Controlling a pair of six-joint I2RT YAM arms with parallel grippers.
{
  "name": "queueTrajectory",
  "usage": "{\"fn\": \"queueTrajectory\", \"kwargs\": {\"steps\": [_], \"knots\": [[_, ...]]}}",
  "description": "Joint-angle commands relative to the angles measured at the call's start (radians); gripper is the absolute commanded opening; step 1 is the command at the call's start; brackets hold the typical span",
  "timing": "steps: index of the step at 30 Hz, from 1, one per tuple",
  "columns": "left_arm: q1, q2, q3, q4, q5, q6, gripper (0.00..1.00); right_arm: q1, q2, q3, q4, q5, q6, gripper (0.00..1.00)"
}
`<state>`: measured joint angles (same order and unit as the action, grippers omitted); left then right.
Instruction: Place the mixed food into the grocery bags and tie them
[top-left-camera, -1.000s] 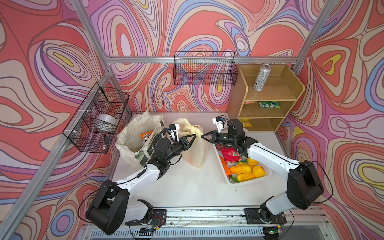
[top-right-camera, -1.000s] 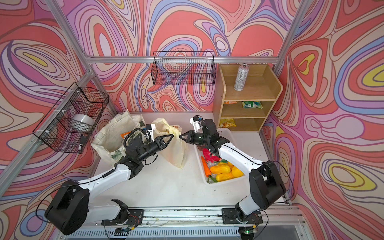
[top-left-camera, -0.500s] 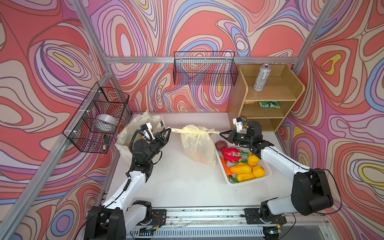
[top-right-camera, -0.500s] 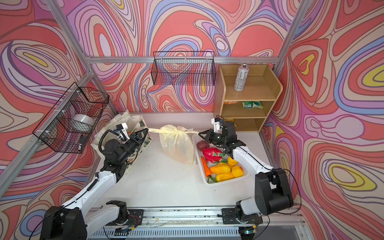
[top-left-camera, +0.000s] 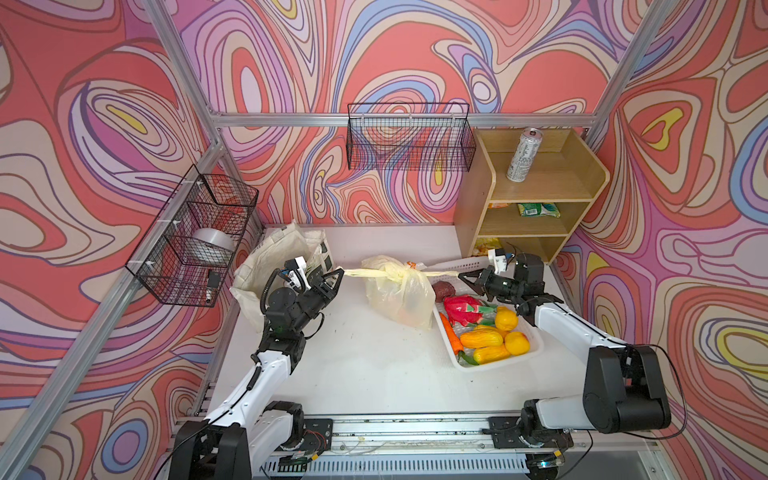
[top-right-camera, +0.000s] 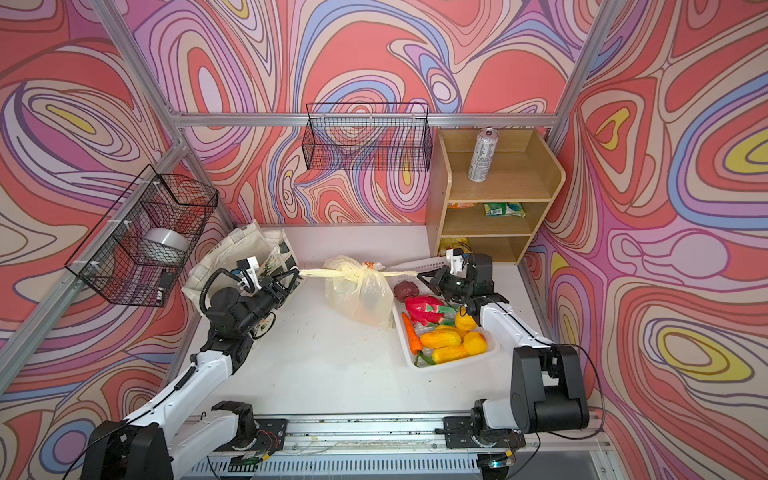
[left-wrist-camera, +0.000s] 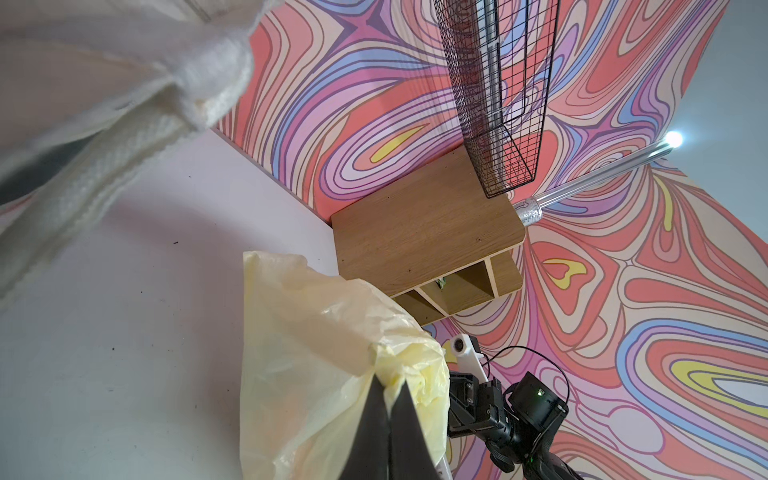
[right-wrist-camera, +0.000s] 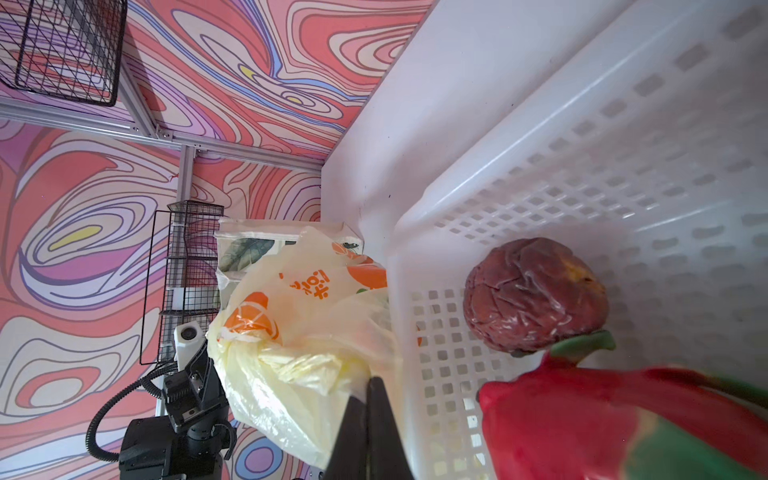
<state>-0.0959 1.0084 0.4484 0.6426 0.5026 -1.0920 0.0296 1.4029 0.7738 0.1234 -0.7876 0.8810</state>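
Tying step. L pincer (top-left-camera: 338, 272) & R pincer (top-left-camera: 462, 276) each clamped on a handle of yellow plastic bag (top-left-camera: 401, 297); handles taut, knot (top-left-camera: 390, 272) cinched. Bag on counter (top-left-camera: 365, 374), just beside white basket (top-left-camera: 536, 351). Next, prob: release both, then pack basket's toy fruit (top-left-camera: 482, 338) into tote (top-left-camera: 262, 266) beyond the bag.

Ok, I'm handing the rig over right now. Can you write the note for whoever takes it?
Left gripper: shut on one handle of the plastic bag, pulled taut.
Right gripper: shut on the other handle, pulled the opposite way.
Done: a knot is drawn up at the bag's neck; its contents cannot be made out.
Left: toy fruit lies in the white basket; can and green packet sit on the shelf; tote beside the left arm is untied.
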Motion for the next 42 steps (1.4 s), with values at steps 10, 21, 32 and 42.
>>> {"fn": "queueTrajectory", "kwargs": {"steps": [10, 21, 32, 42], "knots": [[0.043, 0.06, 0.228, -0.066, 0.002, 0.113, 0.0, 0.049, 0.031, 0.202, -0.1, 0.145, -0.067, 0.0], [-0.168, 0.257, 0.533, -0.288, 0.064, 0.275, 0.0, 0.393, 0.175, 0.639, -0.395, 0.228, -0.371, 0.0], [-0.298, 0.453, 0.595, -0.125, 0.008, 0.18, 0.0, 0.558, 0.278, 0.679, -0.271, 0.209, -0.383, 0.0], [-0.255, 0.376, 0.623, -0.307, -0.014, 0.322, 0.5, 0.556, 0.26, 0.588, -0.257, 0.26, -0.375, 0.0]]}}
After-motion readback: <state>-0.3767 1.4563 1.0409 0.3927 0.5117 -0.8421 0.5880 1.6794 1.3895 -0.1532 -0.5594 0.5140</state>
